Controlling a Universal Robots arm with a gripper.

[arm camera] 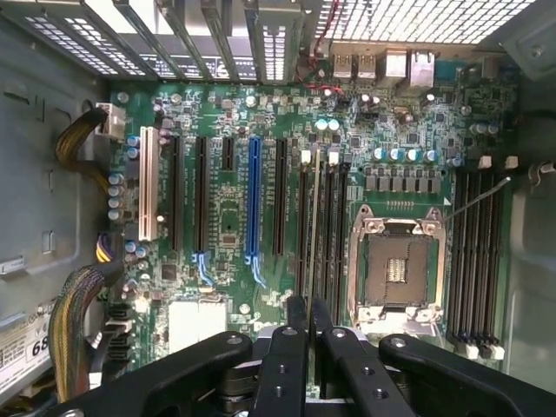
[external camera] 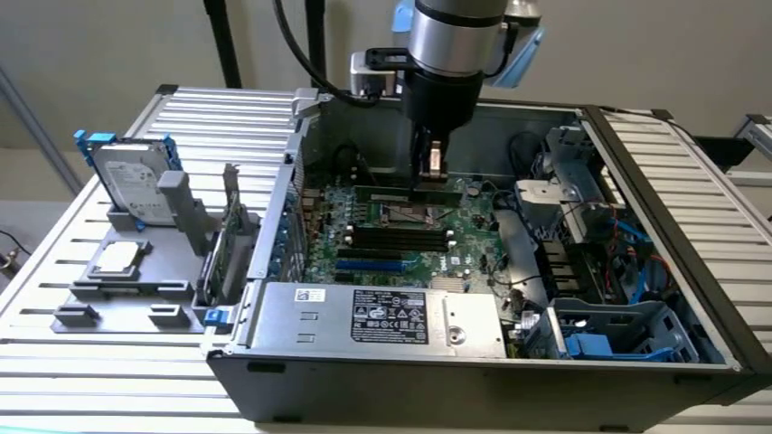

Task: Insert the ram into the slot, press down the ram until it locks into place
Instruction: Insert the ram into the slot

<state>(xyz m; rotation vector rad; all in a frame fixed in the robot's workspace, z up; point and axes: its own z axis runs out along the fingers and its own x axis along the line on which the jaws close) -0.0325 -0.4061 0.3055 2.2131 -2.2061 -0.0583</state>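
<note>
The gripper [external camera: 431,179] is pinching the ram [arm camera: 314,217] edge-on over the slot [arm camera: 320,252] at the CPU socket's [external camera: 407,215] six o'clock, exterior view — I am judging that pressing straight down, both ends evenly, suits best.

Soft, even light falls from above in the exterior view. The slatted tabletop [external camera: 72,362] reads pale and bright with no hard shadows, while the open computer case [external camera: 483,398] is dimmer inside (darkest along its wall on the exterior view's right). In the wrist view the perforated grille [arm camera: 434,17] is blown out to white glare. The motherboard [arm camera: 226,243] is evenly lit, and the black pincer [arm camera: 308,304] sits near silhouette, with small glints on its screws. The ram [arm camera: 314,217] it clamps shows a pale lit edge.
</note>
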